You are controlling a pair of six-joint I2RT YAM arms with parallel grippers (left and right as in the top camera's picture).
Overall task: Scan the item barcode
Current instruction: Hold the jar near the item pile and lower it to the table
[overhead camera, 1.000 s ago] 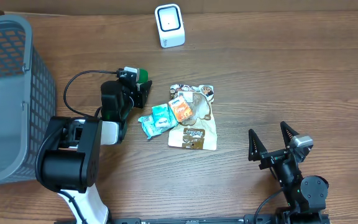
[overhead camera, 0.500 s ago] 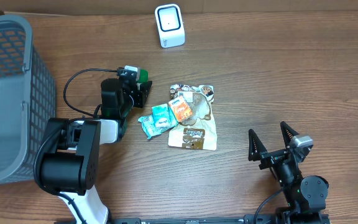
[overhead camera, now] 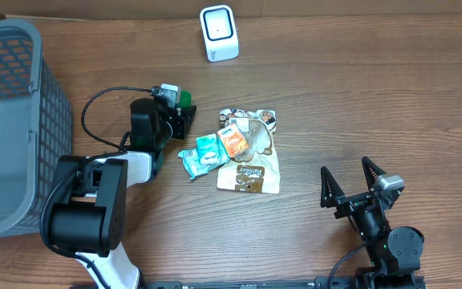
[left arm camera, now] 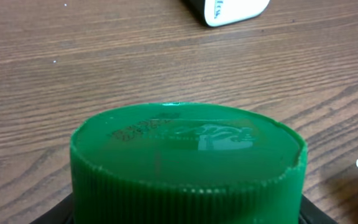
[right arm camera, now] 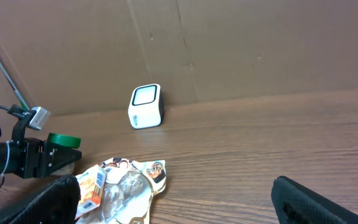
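Black fingers of the right gripper point(overhead camera: 345, 165) stand wide apart near the table's point(overhead camera: 391, 96) front edge, holding nothing and well apart from everything else. Farther in, at the middle of the wood-grain top, lies a small heap of snack packets: a large printed pouch point(overhead camera: 253, 170) flat on the table, with an orange packet point(overhead camera: 233, 142) resting on its left part and a teal packet mostly on the table left of it. Just left of that heap, the left gripper point(overhead camera: 184, 111) is clamped on a green-lidded container point(overhead camera: 185, 98), apart from the packets. In the left wrist view its ribbed lid point(left arm camera: 185, 155) fills the lower middle of the picture. The body under the lid is hidden, so it may be a jar or a tub. A grey mesh basket point(overhead camera: 22, 56) takes up the table's left side. At the far edge stands the white barcode scanner point(overhead camera: 219, 32), well apart from the held container, in front of a brown cardboard wall point(right arm camera: 241, 50).
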